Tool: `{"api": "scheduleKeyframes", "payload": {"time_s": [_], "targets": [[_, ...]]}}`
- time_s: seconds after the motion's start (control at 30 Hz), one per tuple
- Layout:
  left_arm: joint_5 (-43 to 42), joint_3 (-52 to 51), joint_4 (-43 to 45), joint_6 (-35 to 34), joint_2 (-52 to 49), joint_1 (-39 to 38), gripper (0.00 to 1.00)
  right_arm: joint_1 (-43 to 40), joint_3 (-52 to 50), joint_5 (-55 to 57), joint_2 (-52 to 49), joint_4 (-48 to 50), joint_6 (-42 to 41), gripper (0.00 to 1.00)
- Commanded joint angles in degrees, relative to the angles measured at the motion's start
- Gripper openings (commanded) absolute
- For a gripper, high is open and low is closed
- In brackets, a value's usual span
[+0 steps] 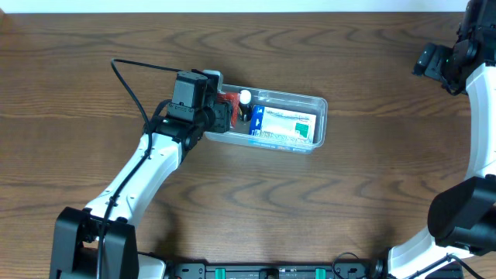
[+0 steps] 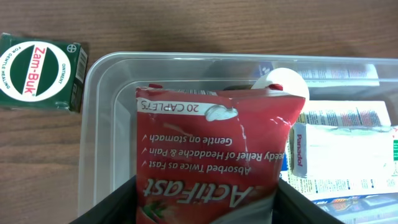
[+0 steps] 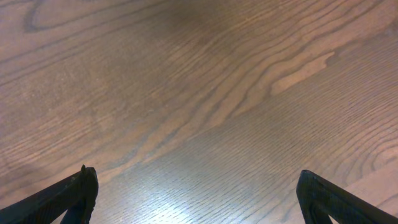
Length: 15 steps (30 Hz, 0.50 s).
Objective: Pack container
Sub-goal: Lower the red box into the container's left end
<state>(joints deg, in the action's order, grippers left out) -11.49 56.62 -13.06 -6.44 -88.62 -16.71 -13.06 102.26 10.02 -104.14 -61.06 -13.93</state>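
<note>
– Two arms at the table [image 1: 372,201]. What sits furthest left?

– In the left wrist view, a small green box [image 2: 40,71] marked Zam-Buk. It lies flat on the wood just outside the container's left end wall, apart from it. The overhead view does not show it, because the arm covers that spot.

– And the left gripper [image 1: 222,115]?

– It is over the container's left end. In its own camera the left gripper [image 2: 208,211] has its fingers [image 2: 118,205] pressed against both sides of a red packet [image 2: 217,155] of caplets, narrowed to the packet's width. The packet's far end reaches inside the tub. I cannot tell whether it touches the floor.

– Where is the container itself?

– The container [image 1: 319,103] lies lengthwise near the middle of the table, a little above centre in the overhead view. It is clear plastic with rounded corners.

– What is in it?

– Just past the packet's far edge is a round white cap [image 2: 283,84]. To the right of that, a blue-and-white box [image 1: 283,124] lies flat and fills the rest of the floor.

– And on the right?

– The right gripper [image 1: 446,62] is up at the far right corner, well away from the container. In its wrist view the right gripper [image 3: 196,205] is spread wide, with nothing between its fingers [image 3: 74,193] and only bare wood below.
</note>
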Motion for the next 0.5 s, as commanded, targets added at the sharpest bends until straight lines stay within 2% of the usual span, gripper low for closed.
{"api": "scheduleKeyframes", "payload": {"time_s": [0.0,0.13,0.2,0.47], "targets": [[1.1,1.5,0.0,-0.3,0.4,0.1,0.68,-0.3,-0.1,0.2,-0.2,0.0,0.7,0.99],[1.1,1.5,0.6,-0.3,0.4,0.1,0.80,-0.3,-0.1,0.2,-0.2,-0.1,0.7,0.99],[1.0,1.5,1.0,-0.3,0.4,0.1,0.82,-0.3,-0.1,0.2,-0.2,-0.1,0.7,0.99],[1.0,1.5,3.5,-0.3,1.0,0.1,0.83,-0.3,-0.1,0.2,-0.2,-0.1,0.7,0.99]]}}
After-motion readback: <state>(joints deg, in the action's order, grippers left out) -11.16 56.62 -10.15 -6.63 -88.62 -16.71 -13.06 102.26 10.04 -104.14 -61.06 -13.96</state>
